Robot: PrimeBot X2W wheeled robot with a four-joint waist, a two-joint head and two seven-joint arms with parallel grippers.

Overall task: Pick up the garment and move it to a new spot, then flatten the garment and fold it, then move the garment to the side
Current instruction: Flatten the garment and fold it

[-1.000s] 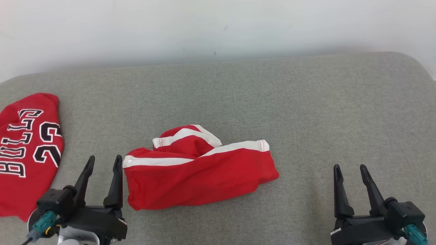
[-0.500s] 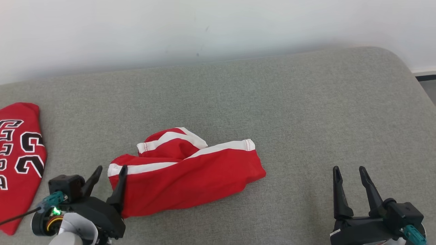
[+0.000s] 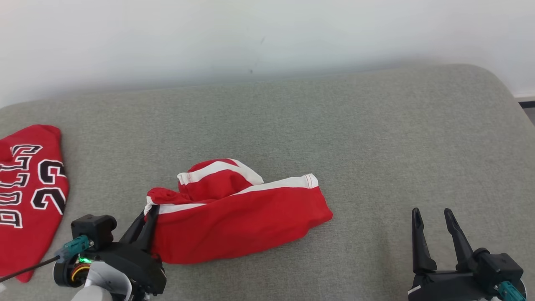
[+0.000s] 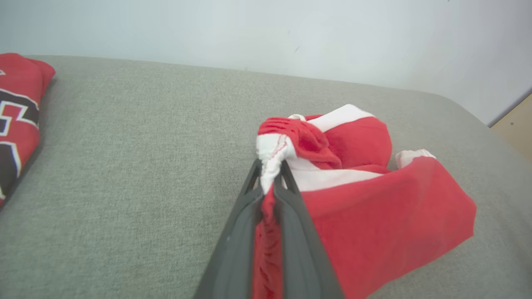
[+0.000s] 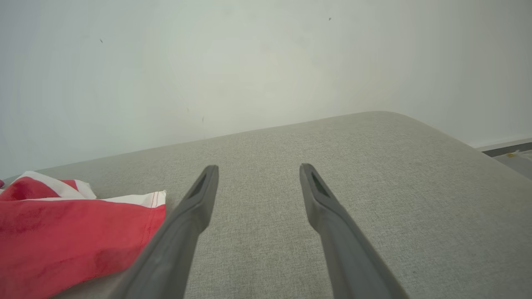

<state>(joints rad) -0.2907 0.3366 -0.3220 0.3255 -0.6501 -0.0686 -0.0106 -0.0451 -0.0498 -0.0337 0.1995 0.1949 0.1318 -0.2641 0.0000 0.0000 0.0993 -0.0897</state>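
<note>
Head view: left claw [image 3: 151, 211] clamps the red shorts [image 3: 238, 221], right claw [image 3: 431, 212] spread wide, printed jersey [image 3: 33, 188] well apart leftward.

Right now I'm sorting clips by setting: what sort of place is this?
Likely an indoor laundry-folding setup, home or lab: a grey upholstered surface against a plain white wall, with red shorts and a red number-23 jersey on it.

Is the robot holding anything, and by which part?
Yes: the left gripper pinches the red garment at its bunched, white-banded corner; the right gripper is open, empty.
</note>
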